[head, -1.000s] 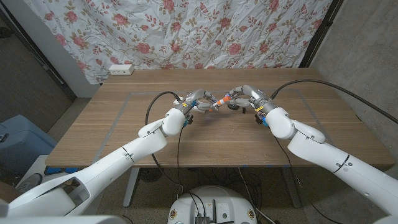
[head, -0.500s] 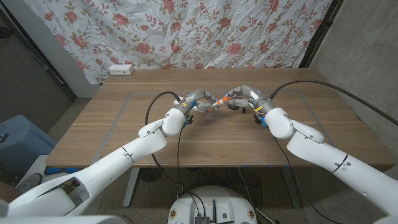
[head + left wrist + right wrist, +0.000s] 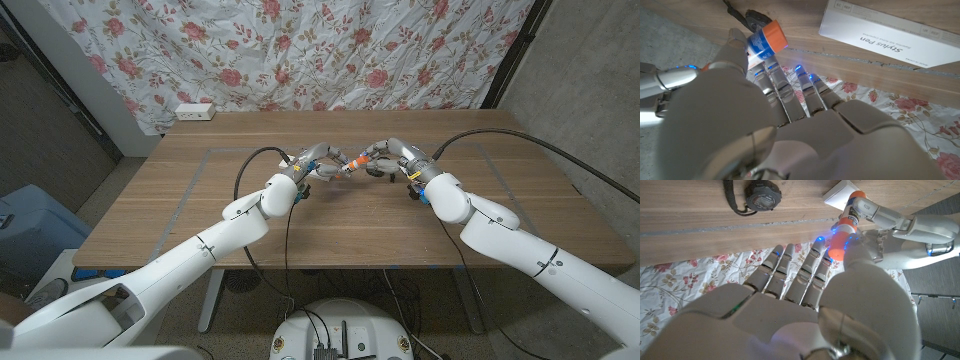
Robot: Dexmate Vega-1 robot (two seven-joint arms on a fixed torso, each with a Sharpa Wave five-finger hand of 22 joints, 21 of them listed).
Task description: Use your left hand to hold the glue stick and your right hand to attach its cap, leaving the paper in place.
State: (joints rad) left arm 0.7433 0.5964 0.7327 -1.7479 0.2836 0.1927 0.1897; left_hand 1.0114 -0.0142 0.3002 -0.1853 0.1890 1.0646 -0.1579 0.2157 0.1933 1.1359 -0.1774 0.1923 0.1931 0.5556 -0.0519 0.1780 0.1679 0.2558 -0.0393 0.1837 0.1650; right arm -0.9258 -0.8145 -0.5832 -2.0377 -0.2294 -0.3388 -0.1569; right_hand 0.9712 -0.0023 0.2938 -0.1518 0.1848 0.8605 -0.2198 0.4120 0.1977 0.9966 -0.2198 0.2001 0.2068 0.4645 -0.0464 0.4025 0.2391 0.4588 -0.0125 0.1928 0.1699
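Orange marks the spot where this job is decided: the small bright cap [image 3: 349,165] sits between the two hands, above the middle of the wooden table [image 3: 180,200]. Starting at the left, the left hand [image 3: 315,165] grasps the glue stick [image 3: 762,44], its blue-and-white label showing between thumb and fingers in the left wrist view with an orange end poking out past them. Moving right in the head view, the stick's long axis runs roughly along the line joining the two hands, slightly tilted, so its free end points toward the right hand [image 3: 385,158]. That hand pinches the cap between thumb and fingertips, and in the right wrist view the orange piece lies in line with the labelled body, touching or all but touching it; I cannot tell whether the cap is already seated fully home. Both hands are about equally close to the joint, so the coming move looks like a short push by the right hand along the stick's own axis toward the left hand, which has only to hold firm. If the cap sits crooked to that axis it could jam or slip. Below the hands on the table lie a white paper [image 3: 890,30] printed "Stylus Pen" and a black round object with a strap [image 3: 760,194], both apart from the fingers.
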